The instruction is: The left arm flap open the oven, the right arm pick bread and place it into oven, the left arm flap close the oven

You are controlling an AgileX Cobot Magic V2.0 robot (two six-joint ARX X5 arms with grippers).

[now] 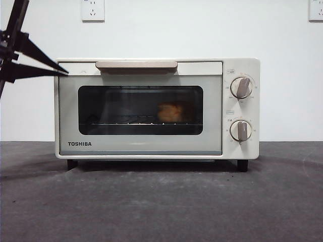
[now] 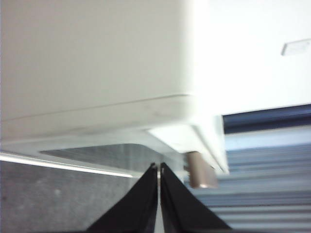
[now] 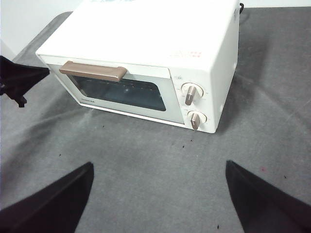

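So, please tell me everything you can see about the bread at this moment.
The bread is a small, lumpy, golden-orange bun. It sits inside the TOSHIBA toaster oven, on the wire rack, toward the knob side of the window. The dark glass door is shut, so the bun shows only dimly through it; its surface detail cannot be made out. No gripper touches it: the left gripper is at the oven's upper corner, jaws shut, and the right gripper is open, away from the oven.

A dark grey table (image 1: 161, 201) with a rough, faintly speckled top fills the lower part of the front view, its far edge meeting a plain white wall (image 1: 202, 30). Two white sockets are fixed high on that wall: one (image 1: 93, 10) toward the left, another (image 1: 316, 10) at the right edge.
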